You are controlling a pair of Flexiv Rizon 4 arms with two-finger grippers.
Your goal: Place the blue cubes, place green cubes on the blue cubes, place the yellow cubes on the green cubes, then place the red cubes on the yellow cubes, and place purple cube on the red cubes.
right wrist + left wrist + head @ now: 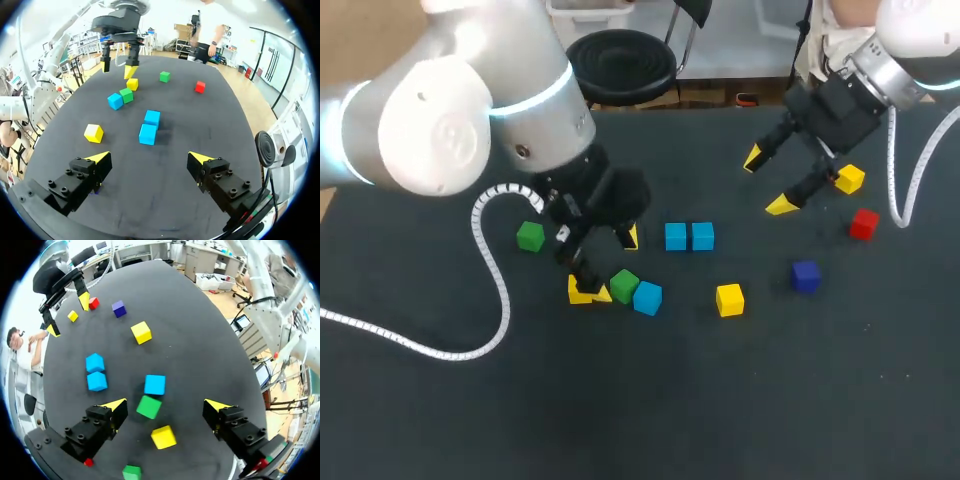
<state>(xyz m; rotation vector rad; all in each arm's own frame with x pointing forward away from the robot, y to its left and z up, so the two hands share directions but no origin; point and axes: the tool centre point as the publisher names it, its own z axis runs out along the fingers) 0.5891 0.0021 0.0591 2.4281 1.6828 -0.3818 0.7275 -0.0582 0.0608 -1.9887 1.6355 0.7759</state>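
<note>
Left gripper [166,405]: fingers spread wide and nothing held. It hangs over a tight cluster of three cubes.
Near yellow cube [164,436]: between our open fingers, closest to the wrist, about midway across the gap.
Near green cube [149,406]: also between the fingers, just ahead of the near yellow cube. It sits closer to the finger on the blue pair's side.
Lone blue cube [154,384]: just past the fingertips. We cannot tell whether it touches the near green cube or sits a hair off it.
Blue pair [96,372]: off to one side, beyond the fingertips, two cubes set face to face.
Far yellow cube [141,332]: well ahead and on its own.
Purple cube [119,308] and red cube [93,303]: farther ahead, near our other arm.
Right gripper [767,181]: at the far side, raised, fingers apart and empty.
Step in hand: we judge it to be a pick from the cluster. The near green cube seems most likely, bound for the blue pair, but the lone blue cube is also possible.
Doing it well: as the fingers stand, closing would likely catch green and yellow together. We should shift forward and turn the wrist so that only one cube's flat faces meet the pads. Then we descend straight without nudging its neighbours and lift vertically.
</note>
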